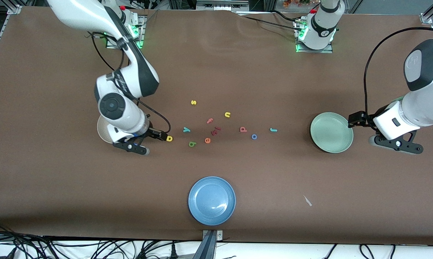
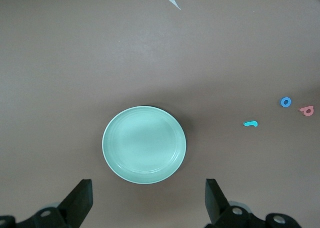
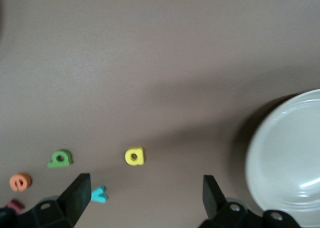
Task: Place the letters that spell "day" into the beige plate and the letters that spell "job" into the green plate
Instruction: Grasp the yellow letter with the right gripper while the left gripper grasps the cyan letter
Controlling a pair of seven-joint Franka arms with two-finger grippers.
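Observation:
My right gripper point(image 1: 129, 146) point(image 3: 145, 198) hangs open and empty over the table between the beige plate point(image 1: 102, 130) point(image 3: 287, 158), partly hidden under the arm, and the yellow d point(image 1: 169, 138) point(image 3: 134, 156). The teal y point(image 1: 186, 130) point(image 3: 99, 194) and green b point(image 1: 192, 144) point(image 3: 60, 158) lie a little toward the table's middle. My left gripper point(image 1: 398, 144) point(image 2: 147, 202) is open and empty beside the bare green plate point(image 1: 331, 132) point(image 2: 144, 144), toward the left arm's end. Teal j point(image 1: 273, 130) point(image 2: 250, 123), blue o point(image 1: 254, 136) point(image 2: 285, 102) and salmon b point(image 1: 243, 129) point(image 2: 307, 110) lie on the table.
Among the letters lie an orange e point(image 1: 207, 140), pink f point(image 1: 210, 121), dark red pieces point(image 1: 215, 130), yellow s point(image 1: 193, 102) and yellow u point(image 1: 227, 114). A blue plate point(image 1: 212, 200) sits near the front edge, a white scrap point(image 1: 307, 200) beside it.

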